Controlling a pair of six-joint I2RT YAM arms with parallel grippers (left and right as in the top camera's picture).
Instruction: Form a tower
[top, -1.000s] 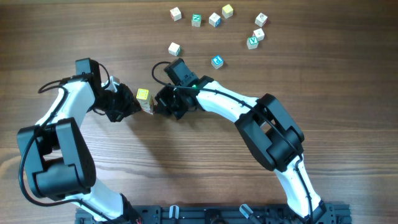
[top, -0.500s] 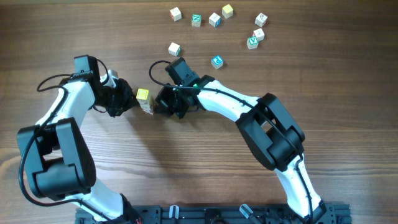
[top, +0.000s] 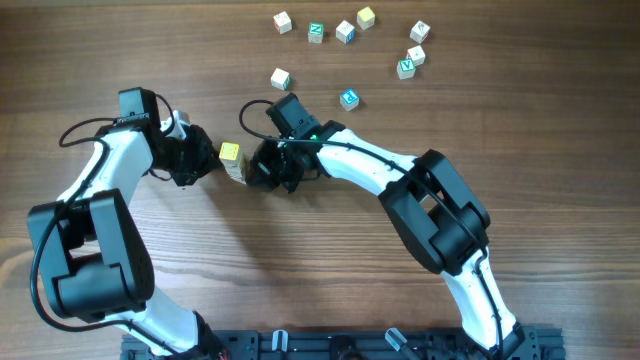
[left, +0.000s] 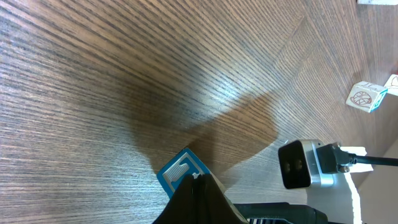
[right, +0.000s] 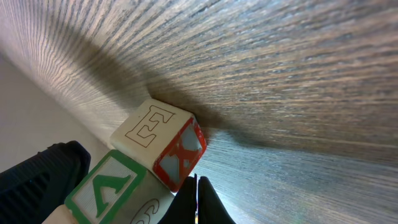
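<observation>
The tower (top: 231, 158) stands on the desk (top: 300, 270) between the two arms, its yellow cube on top. The left jaws are pressed together just to its left, holding nothing. The right jaws are also pressed together and empty, with their tip just beside the E cube (right: 149, 127).

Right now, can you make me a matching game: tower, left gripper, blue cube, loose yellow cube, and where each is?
1 tower
2 left gripper
3 blue cube
4 loose yellow cube

A farthest back, among scattered cubes
B between left gripper and right gripper
C left of the tower, shut
D loose, just beyond the right arm

Pairs: 1-B, 2-C, 3-D, 4-A
</observation>
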